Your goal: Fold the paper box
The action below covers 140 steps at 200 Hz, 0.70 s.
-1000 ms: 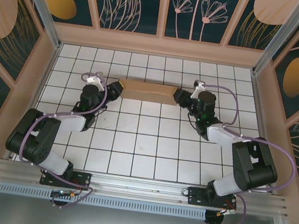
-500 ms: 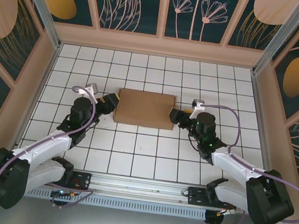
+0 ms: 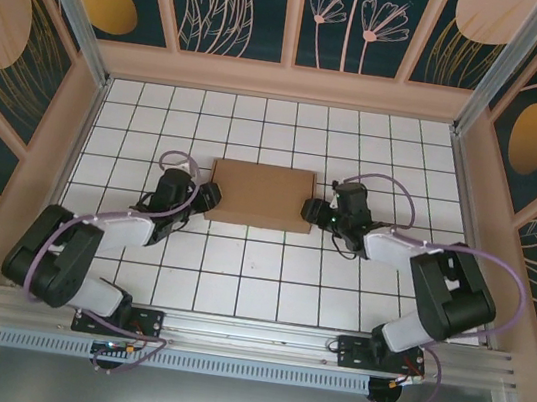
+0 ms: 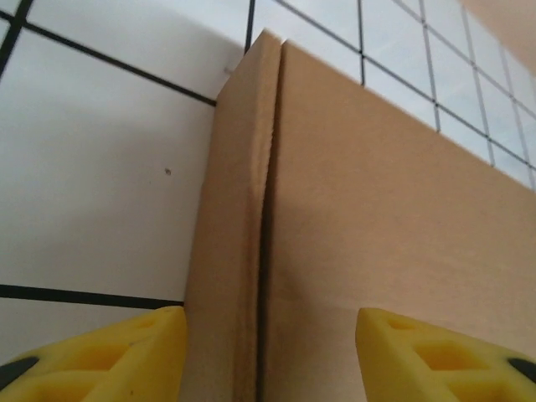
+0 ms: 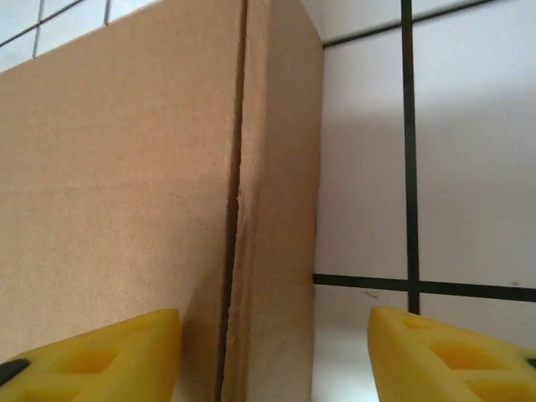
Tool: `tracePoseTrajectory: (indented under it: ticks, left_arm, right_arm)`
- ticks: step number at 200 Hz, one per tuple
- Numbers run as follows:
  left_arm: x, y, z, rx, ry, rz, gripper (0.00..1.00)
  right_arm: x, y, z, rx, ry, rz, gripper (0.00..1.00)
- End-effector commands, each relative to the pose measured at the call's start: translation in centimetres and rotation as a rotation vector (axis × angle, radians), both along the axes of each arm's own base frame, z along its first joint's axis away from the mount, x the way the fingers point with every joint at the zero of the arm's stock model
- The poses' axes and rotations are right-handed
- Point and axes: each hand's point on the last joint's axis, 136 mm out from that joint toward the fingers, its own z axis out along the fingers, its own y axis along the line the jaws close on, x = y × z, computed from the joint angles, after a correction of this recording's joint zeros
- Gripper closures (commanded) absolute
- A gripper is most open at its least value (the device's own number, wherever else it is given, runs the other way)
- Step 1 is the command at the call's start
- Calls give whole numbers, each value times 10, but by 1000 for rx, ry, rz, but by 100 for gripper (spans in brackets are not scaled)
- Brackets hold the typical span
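The paper box (image 3: 260,196) lies closed and flat on the tiled table (image 3: 237,277), directly between the two grippers. The left gripper (image 3: 208,198) sits at the box's left edge and the right gripper (image 3: 313,211) at its right edge. Both are closing, with jaws parted and clamping nothing. In the left wrist view, the box's side wall and lid seam rise from between the yellow fingers (image 4: 117,356). In the right wrist view, the opposite edge stands ahead of that gripper's fingers (image 5: 444,356), one before the lid and one over bare tile.
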Motion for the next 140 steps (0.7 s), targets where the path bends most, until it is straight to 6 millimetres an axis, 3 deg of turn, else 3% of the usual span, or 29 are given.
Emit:
tracePoseTrajectory:
  ticks: [1, 44, 74, 86, 112, 130, 133, 140]
  left_arm:
    - [16, -9, 3, -37, -22, -18, 49]
    - [42, -24, 3, -66, -47, -35, 59]
    - [63, -37, 15, -86, -83, -59, 59]
    - [68, -40, 7, -89, -65, -63, 58]
    - [73, -43, 15, -110, -81, -59, 57]
    - [74, -33, 19, -67, -89, -22, 47]
    - [75, -31, 32, -66, -117, -15, 45]
    - [76, -25, 41, -41, -140, -4, 40]
  right_arm:
    - [6, 4, -10, -5, 49, 1, 45]
    - [40, -1, -15, -29, 52, -44, 61]
    - [62, -15, -15, -41, 50, -96, 62]
    - [67, -19, -14, -34, 51, -107, 62]
    - [74, -21, -10, -26, 49, -103, 61]
    - [75, -18, 0, -16, 34, -94, 53]
    - [75, -18, 4, -14, 27, -95, 51]
    - [76, -19, 11, -15, 15, -100, 45]
